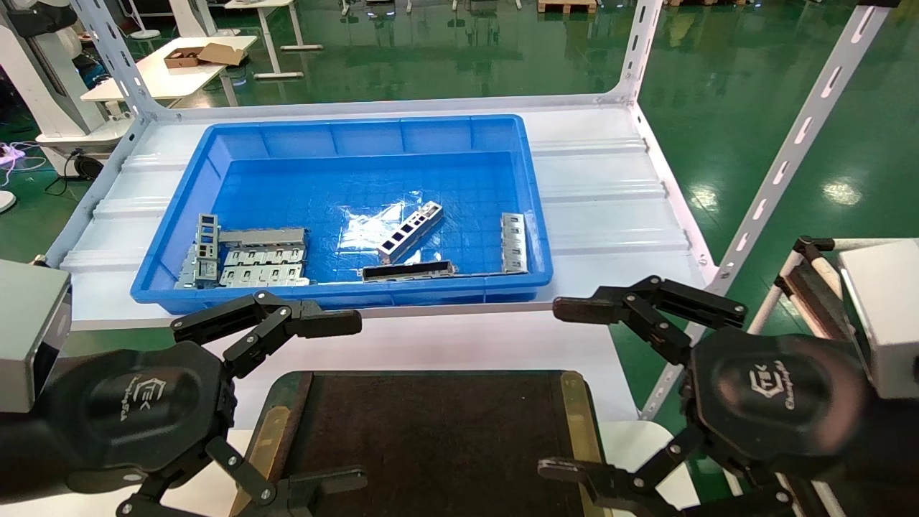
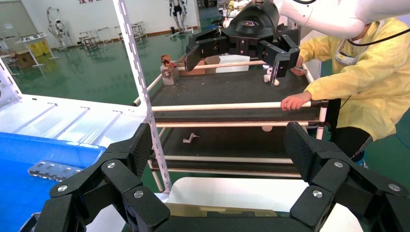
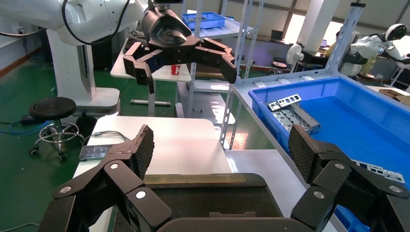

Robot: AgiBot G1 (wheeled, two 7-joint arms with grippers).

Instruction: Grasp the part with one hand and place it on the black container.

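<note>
Your left hand hovered over the far-left corner of the black container, fingers spread wide and holding nothing. Your right hand hovered over the container's far-right corner, fingers likewise spread and empty. The container lay nearest you, its brass-coloured edges showing on both sides. Beyond it, on the white shelf, sat the blue bin. The part lay tilted near the bin's middle on a patch of clear film, well apart from both hands. You had a dark channel bar just near of it, a stack of grey slotted plates at the bin's left, and one grey plate at its right.
</note>
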